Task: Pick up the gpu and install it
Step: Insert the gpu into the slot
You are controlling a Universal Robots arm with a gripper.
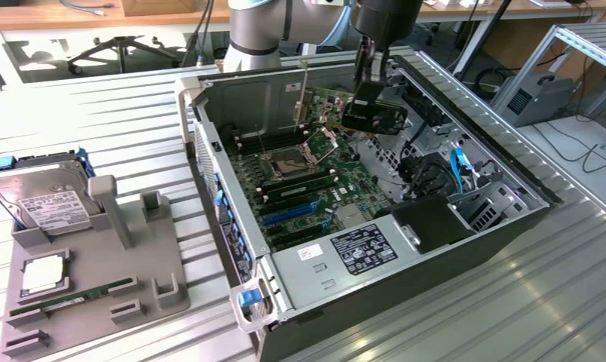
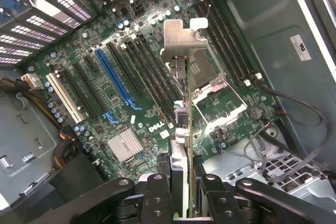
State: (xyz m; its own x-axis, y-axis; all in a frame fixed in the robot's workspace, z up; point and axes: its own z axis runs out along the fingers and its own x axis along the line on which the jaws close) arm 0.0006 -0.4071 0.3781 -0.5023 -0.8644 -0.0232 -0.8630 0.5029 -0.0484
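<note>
The gpu (image 1: 329,105) is a thin card with a green board and a silver bracket at one end. It hangs on edge inside the open computer case (image 1: 283,279), above the motherboard (image 1: 303,188) near the CPU socket. My gripper (image 1: 368,102) is shut on it from above. In the wrist view the gpu (image 2: 181,38) runs edge-on away from the gripper (image 2: 181,179), bracket at the far end, over the CPU socket area. The card is clear of the board and sits in no slot.
A grey parts tray (image 1: 132,264) at the exterior view's left carries a hard drive (image 1: 41,200), a CPU (image 1: 44,275) and a green memory stick (image 1: 67,298). Loose cables (image 2: 294,119) and drive bays (image 1: 454,188) crowd the case's sides.
</note>
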